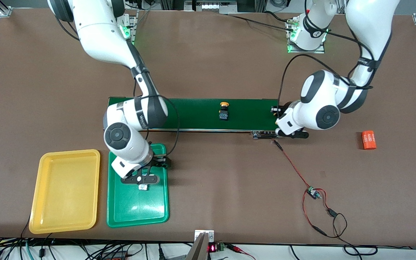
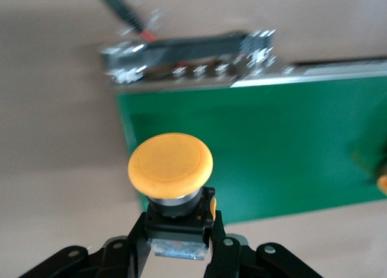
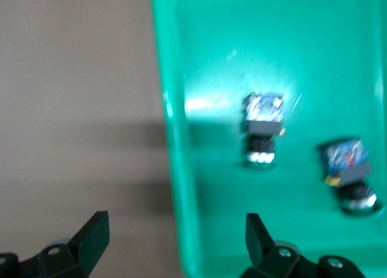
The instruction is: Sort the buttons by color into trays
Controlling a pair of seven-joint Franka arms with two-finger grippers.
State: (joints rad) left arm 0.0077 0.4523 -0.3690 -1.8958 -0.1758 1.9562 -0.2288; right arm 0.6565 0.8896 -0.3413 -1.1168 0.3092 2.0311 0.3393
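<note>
A yellow-capped button [image 2: 172, 187] is grasped by the left hand [image 2: 178, 245] over the conveyor belt [image 1: 200, 113]; the right hand [image 3: 175, 235] is held released above the green tray [image 1: 157, 213], where two green buttons [image 3: 263, 133] lie

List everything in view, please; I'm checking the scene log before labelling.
yellow-capped buttons: two, black bodies; one on the belt, one held over the belt's end
buttons in the green tray: two, black bodies, lying on their sides; cap colour unclear
yellow tray: one, toward the right arm's end of the table
green tray: one, beside the yellow tray
conveyor belt: one, dark green, farther from the front camera than the trays
orange cylinder: one, white print, toward the left arm's end
wires: red and black, with a small board
table: brown
left gripper: shut on a yellow-capped button
right gripper: open, over the green tray's edge
</note>
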